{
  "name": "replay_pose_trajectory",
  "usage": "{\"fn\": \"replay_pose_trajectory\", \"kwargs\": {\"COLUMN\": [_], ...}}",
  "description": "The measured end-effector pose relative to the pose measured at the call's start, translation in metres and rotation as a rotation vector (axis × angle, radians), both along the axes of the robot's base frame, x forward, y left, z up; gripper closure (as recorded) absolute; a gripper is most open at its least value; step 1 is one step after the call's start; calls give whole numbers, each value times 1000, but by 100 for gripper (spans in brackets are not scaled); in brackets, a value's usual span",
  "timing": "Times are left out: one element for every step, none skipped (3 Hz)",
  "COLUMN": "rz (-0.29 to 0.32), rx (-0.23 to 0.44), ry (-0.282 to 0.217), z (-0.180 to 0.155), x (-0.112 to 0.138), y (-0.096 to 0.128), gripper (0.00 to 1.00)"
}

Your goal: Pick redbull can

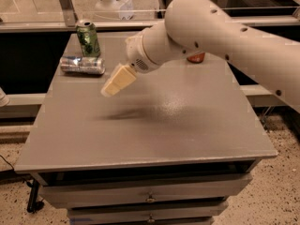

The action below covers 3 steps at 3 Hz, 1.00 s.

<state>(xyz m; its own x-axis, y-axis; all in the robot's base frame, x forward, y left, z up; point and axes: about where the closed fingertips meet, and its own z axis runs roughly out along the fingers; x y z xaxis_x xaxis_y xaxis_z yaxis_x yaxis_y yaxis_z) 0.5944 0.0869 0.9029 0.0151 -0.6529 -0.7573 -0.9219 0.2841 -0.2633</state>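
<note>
Our gripper (111, 87) hangs over the table (187, 125), apart from the redbull can (82, 64). We can't tell its opening, but it holds nothing. The can lies sideways back-left, just before the upright green can (88, 37).

We record the redbull can (82, 65) lying on its side: slim, shiny silver with blue patches, long axis running across the view. It sits up and to the left of the gripper (111, 86), near it, not touching
</note>
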Motion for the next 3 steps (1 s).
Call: {"fn": "replay_pose_trajectory", "kwargs": {"rz": [21, 21, 12], "rx": [47, 93, 151], "ry": [-47, -66, -55], "z": [-8, -16, -24], "x": [34, 70, 93], "y": [27, 46, 66], "gripper": [0, 0, 0]}}
